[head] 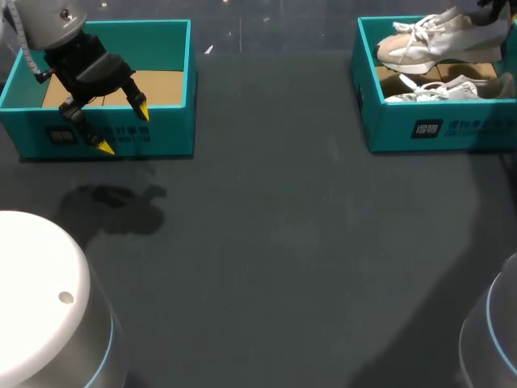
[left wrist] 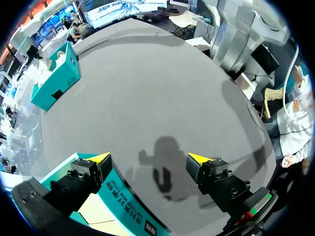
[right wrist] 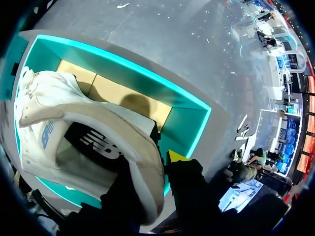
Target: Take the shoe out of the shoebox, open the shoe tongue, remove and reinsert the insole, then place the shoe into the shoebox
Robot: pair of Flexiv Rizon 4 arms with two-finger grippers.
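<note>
Right gripper [right wrist: 156,163] is clamped on the heel rim of the cream lace-up sneaker [head: 424,39]: one yellow-tipped finger is outside the heel, the other is down inside the shoe opening and mostly hidden. The sneaker sits high in the teal cardboard shoebox [head: 440,129] at the far right of the dark grey table [head: 283,242], heel end toward the box's right side, toe toward its left wall. A second pale sneaker [head: 448,89] lies lower in the same box, nearer the front wall, on the tan cardboard floor. Left gripper [head: 123,128] hangs over the front wall of an open-topped teal box with a tan floor [head: 174,48] at the far left. Its fingers are spread wide and grasp nothing, one tip above the box rim and the other above the table just in front.
</note>
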